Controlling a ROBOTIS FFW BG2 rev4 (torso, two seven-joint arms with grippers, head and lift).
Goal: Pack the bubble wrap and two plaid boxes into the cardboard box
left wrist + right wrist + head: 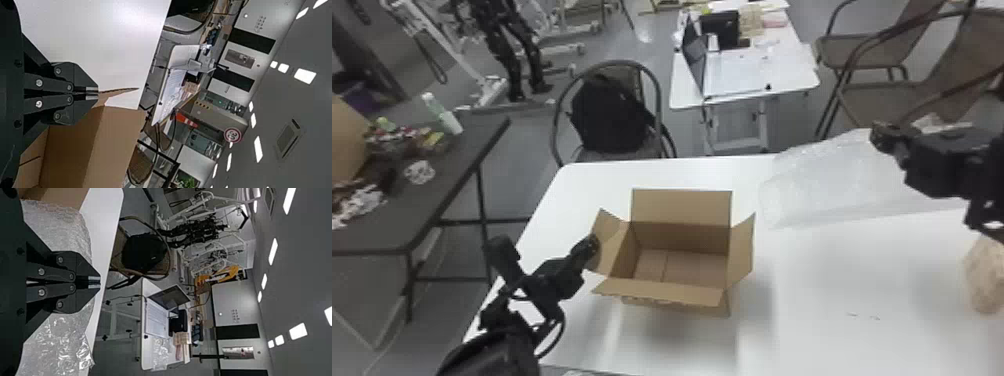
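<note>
Left gripper (pixel 591 245) clamped on the open cardboard box's (pixel 682 295) left flap (pixel 608 235), right gripper's (pixel 881 137) fingers together on bubble wrap (pixel 824 187), wrap held above the white table (pixel 832 280), right of the box

A round red-rimmed sign (pixel 232 135) in the left wrist view's background bears the number 30.

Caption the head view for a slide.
Open cardboard box on a white table, left gripper at its left flap, bubble wrap held in the air to the right.
</note>
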